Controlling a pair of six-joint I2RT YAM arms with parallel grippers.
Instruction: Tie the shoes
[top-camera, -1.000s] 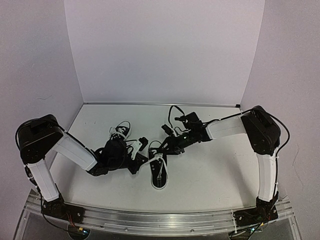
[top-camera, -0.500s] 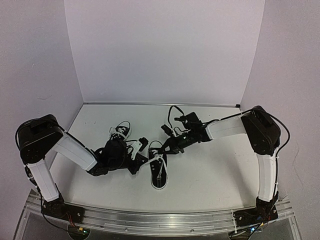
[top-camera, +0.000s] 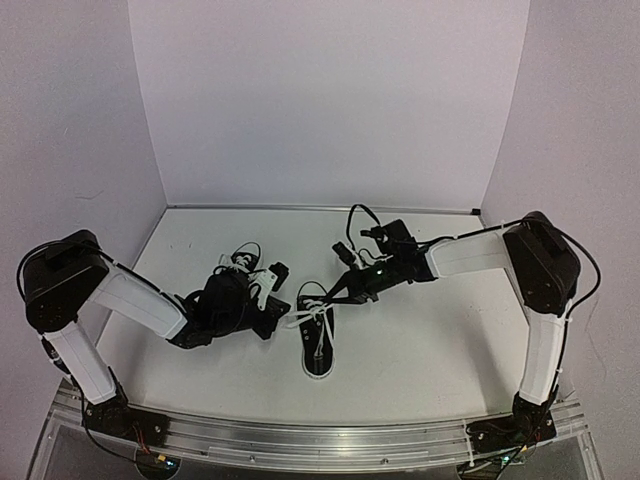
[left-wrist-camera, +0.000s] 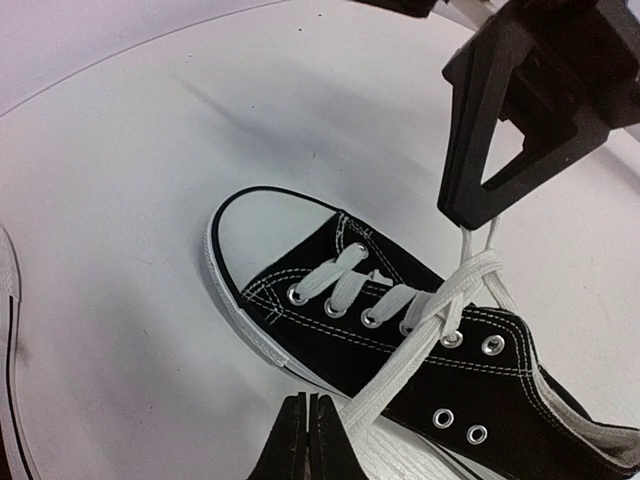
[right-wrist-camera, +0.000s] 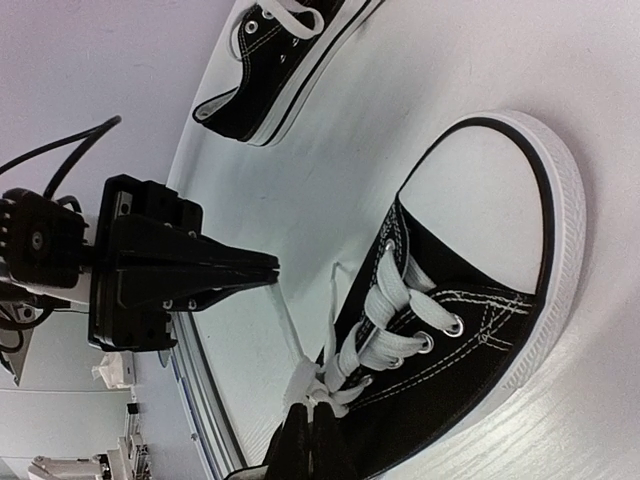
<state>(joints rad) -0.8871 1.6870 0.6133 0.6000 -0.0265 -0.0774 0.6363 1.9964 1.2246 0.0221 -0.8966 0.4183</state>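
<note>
On the table (top-camera: 430, 345), shoe (top-camera: 318, 348) lies nearer front edge.

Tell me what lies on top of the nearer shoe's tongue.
White laces criss-cross over the nearer shoe; their two free ends cross once above the top eyelets, one running to the left gripper, one to the right gripper. The tongue beneath is mostly covered.

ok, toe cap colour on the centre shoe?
White toe cap, thin black line round it; left wrist view shows it best.
</note>
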